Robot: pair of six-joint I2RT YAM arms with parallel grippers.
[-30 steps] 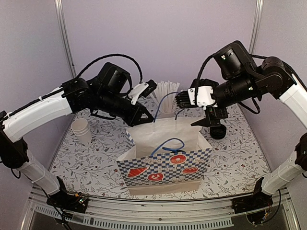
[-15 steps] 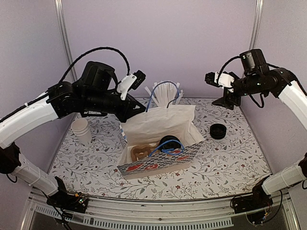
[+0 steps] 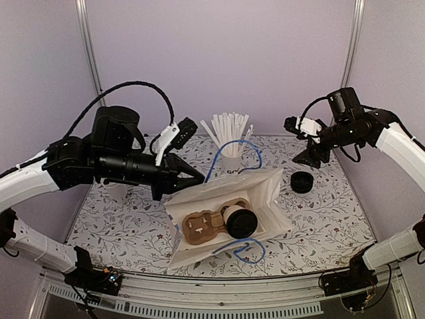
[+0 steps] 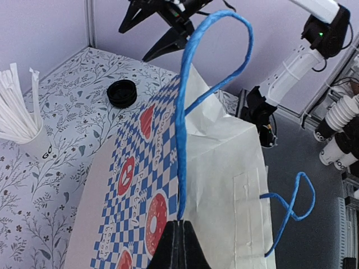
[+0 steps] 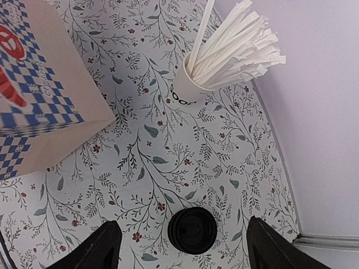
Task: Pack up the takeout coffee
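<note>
Item: takeout coffee (image 3: 240, 222), lying inside the tipped bag (image 3: 265, 193) at the bench's near edge; your left tool (image 4: 179, 232) pinches one blue handle (image 4: 185, 112), your right tool (image 3: 300, 141) gapes empty toward the far right corner; a lopsided lift could roll it out.

bag (image 3: 212, 194): white paper with blue checks, tipped over, mouth open
blue handle (image 4: 184, 112): rope loop, standing up from the bag
brown tray (image 3: 201, 226): inside the bag
straw cup (image 5: 188, 89): upright, behind the bag
black lid (image 3: 302, 181): alone on the flowery table (image 3: 332, 219)
</note>
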